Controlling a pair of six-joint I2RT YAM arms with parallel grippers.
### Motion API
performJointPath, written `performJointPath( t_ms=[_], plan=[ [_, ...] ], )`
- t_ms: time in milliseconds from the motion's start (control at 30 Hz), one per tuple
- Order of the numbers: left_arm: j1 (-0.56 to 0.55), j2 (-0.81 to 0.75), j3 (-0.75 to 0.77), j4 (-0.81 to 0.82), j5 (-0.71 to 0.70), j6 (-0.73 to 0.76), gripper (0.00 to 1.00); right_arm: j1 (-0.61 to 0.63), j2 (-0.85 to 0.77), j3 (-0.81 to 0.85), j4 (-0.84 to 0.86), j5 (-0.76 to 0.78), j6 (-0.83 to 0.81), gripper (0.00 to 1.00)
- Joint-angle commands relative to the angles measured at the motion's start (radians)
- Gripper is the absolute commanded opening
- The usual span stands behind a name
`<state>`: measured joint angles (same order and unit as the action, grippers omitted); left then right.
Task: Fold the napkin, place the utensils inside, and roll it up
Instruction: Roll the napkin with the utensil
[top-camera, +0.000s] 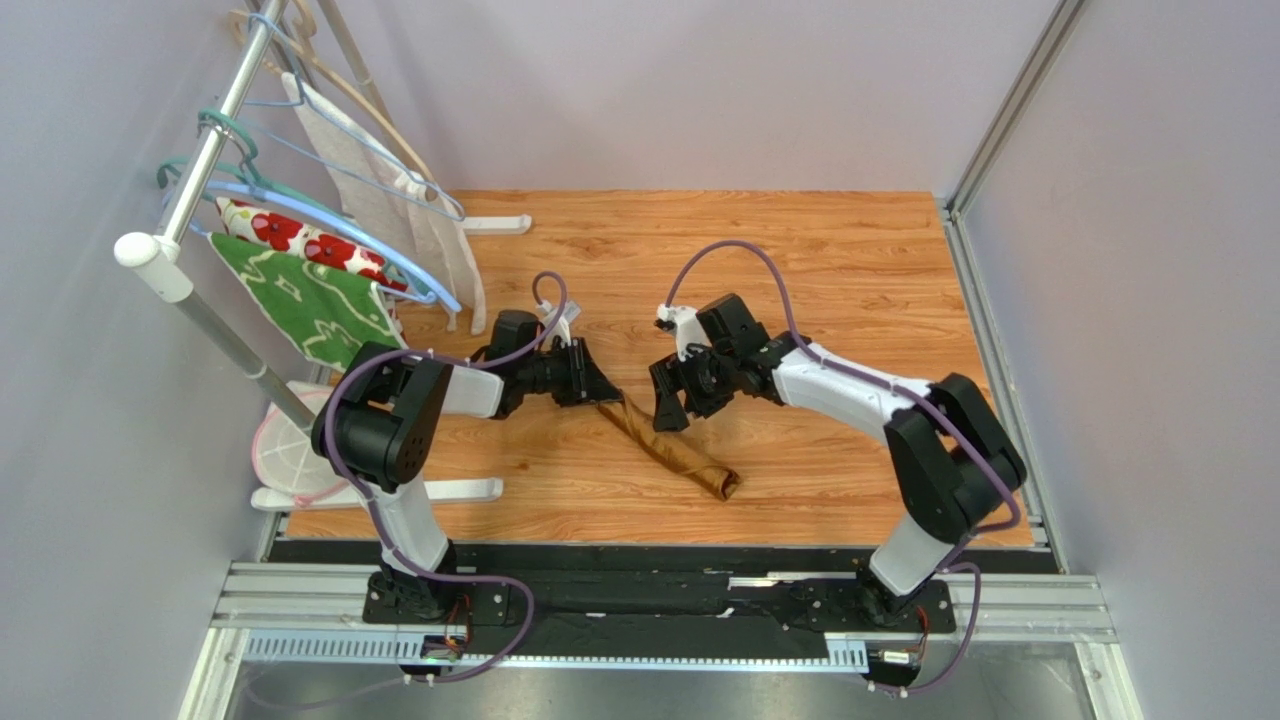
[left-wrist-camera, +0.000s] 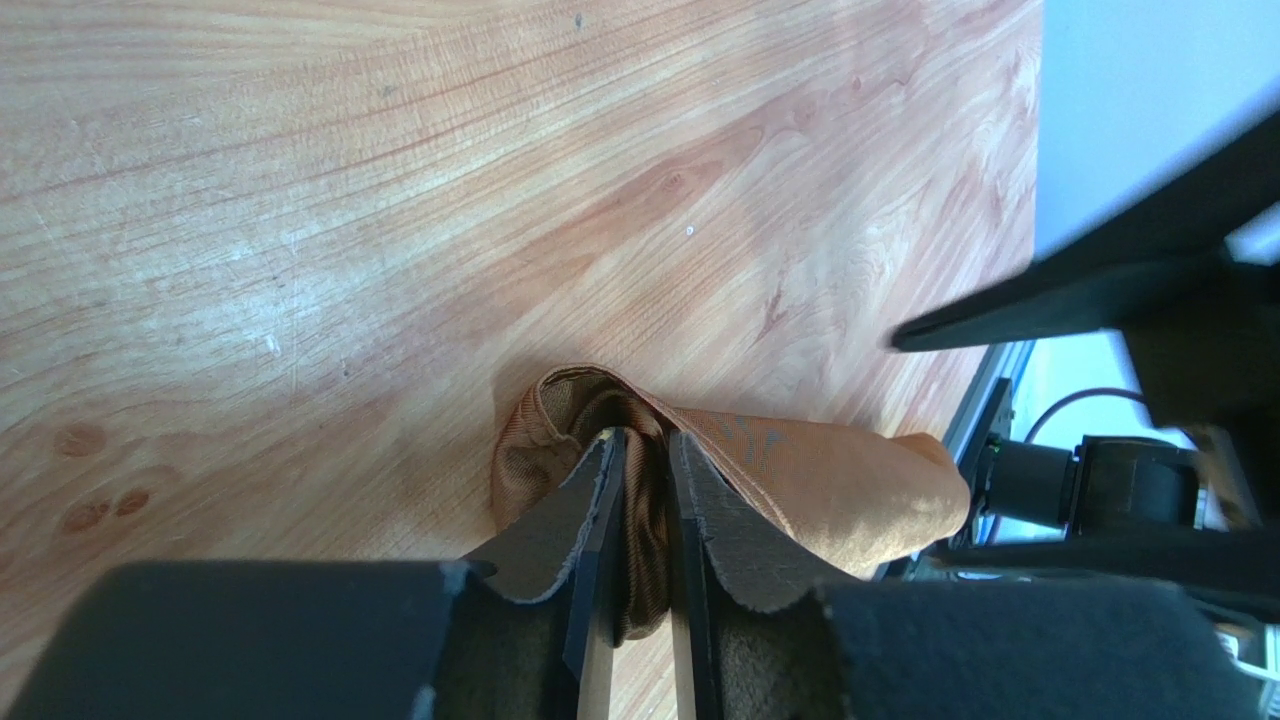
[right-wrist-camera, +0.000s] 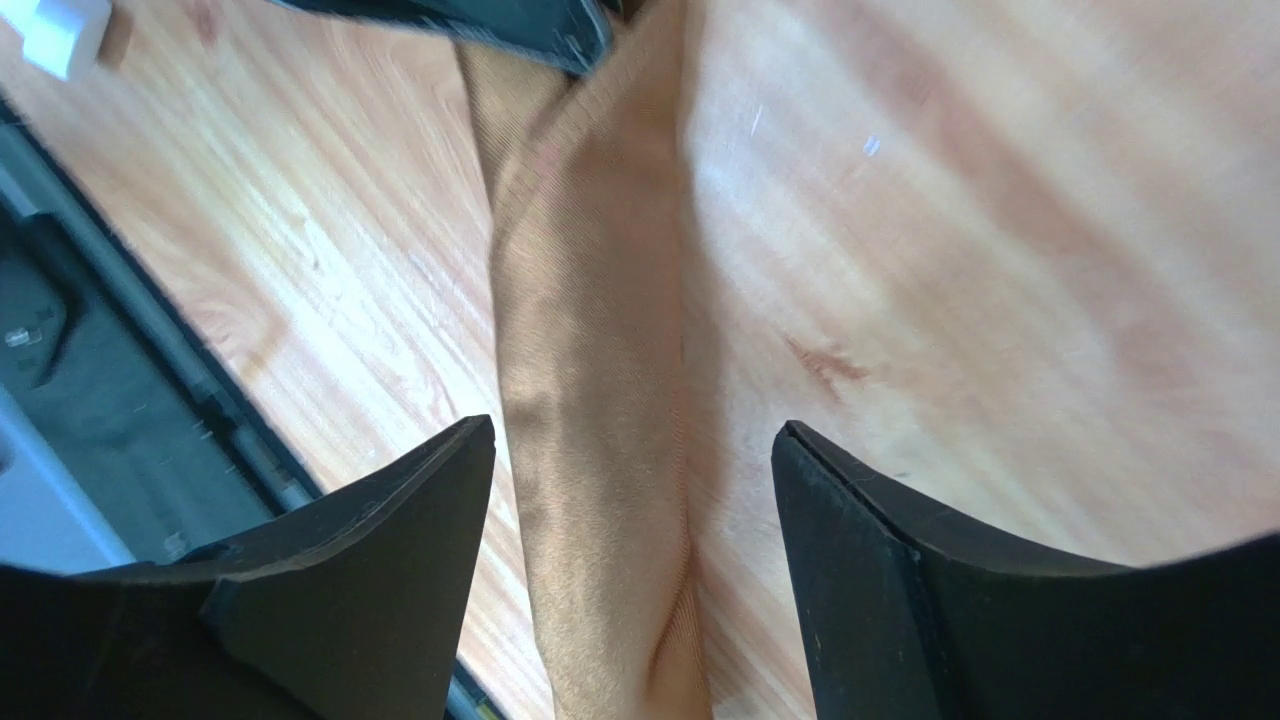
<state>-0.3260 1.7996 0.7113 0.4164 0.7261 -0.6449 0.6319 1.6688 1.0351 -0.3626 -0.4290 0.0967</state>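
We see the napkin already rolled into a narrow tube. It lies slantwise on the table between the 2 arms. The left gripper pinches the bunched far-left end of the roll. The right gripper hangs spread wide over the roll, with a finger clear of the cloth on each side. No utensils show, so we cannot tell whether any lie inside. We judge the folding and rolling largely done, with some handling of the roll still left.
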Motion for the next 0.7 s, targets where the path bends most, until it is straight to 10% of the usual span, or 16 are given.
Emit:
performJointPath(
  t_ms=[0,267,667],
  plan=[
    [-0.005,0.009,0.030,0.012,0.021,0.014,0.24,0.115,-0.139,0.013,0.019,0.279,-0.078,0.72],
    [-0.005,0.007,0.031,0.009,0.021,0.016,0.23,0.348,-0.054,0.036,-0.036,0.633,-0.204,0.64],
    [-0.005,0.001,0.031,0.002,0.018,0.019,0.23,0.427,0.043,0.023,-0.026,0.728,-0.258,0.50]
  ],
)
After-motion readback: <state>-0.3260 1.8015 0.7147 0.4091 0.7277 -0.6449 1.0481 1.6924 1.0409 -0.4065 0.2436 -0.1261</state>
